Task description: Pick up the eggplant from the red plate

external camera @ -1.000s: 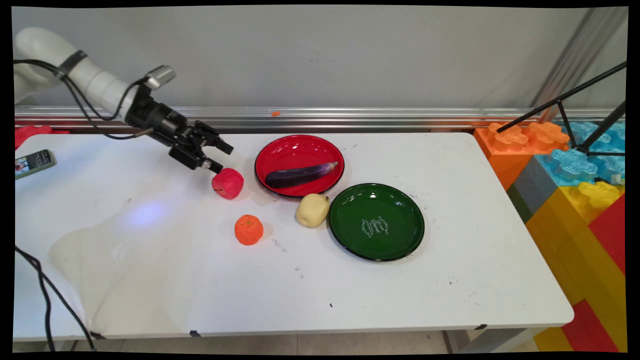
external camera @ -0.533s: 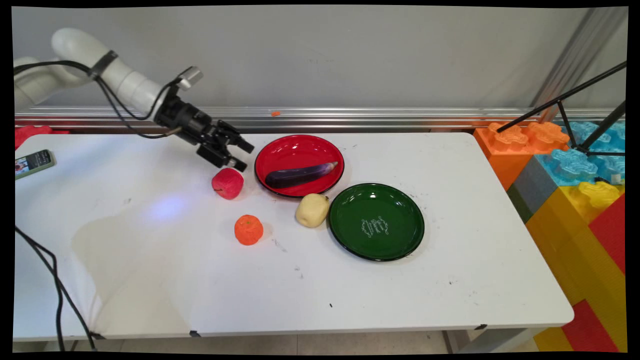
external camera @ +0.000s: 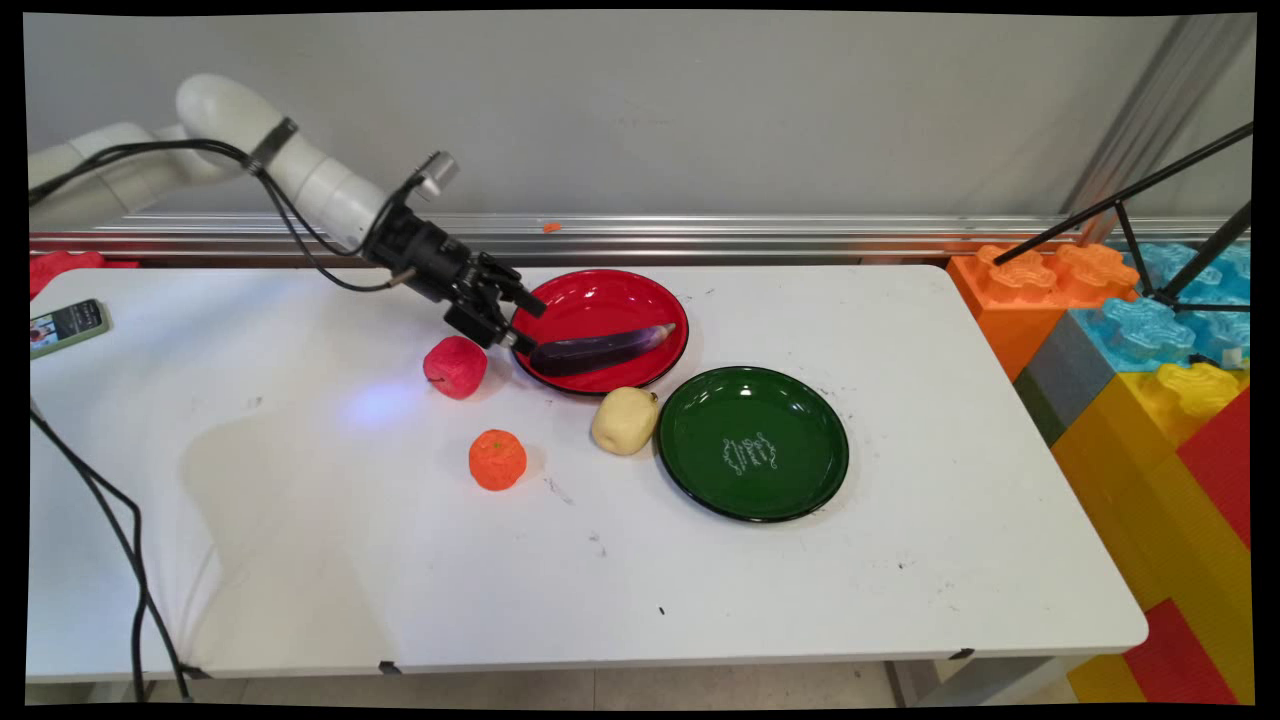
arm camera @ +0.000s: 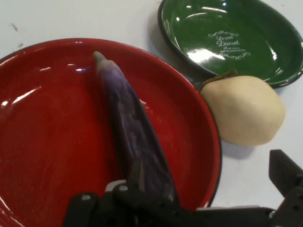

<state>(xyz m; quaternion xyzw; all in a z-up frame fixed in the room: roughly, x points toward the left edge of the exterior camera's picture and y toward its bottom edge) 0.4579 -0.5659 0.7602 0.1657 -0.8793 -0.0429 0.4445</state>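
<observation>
Eggplant [external camera: 598, 349] lies across the red plate [external camera: 600, 290]; the gripper [external camera: 520, 324] hovers spread open over its near end. Drop off-centre and a finger could skid it or clip the rim, nudging the pear [external camera: 624, 420] beside it.

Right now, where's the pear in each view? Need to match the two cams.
Main view: the pear lies centre, on the table just left of the green plate, below the red plate.
Hand view: the pear sits at right, below the green plate.
Shared landmark: the eggplant in the red plate.
</observation>
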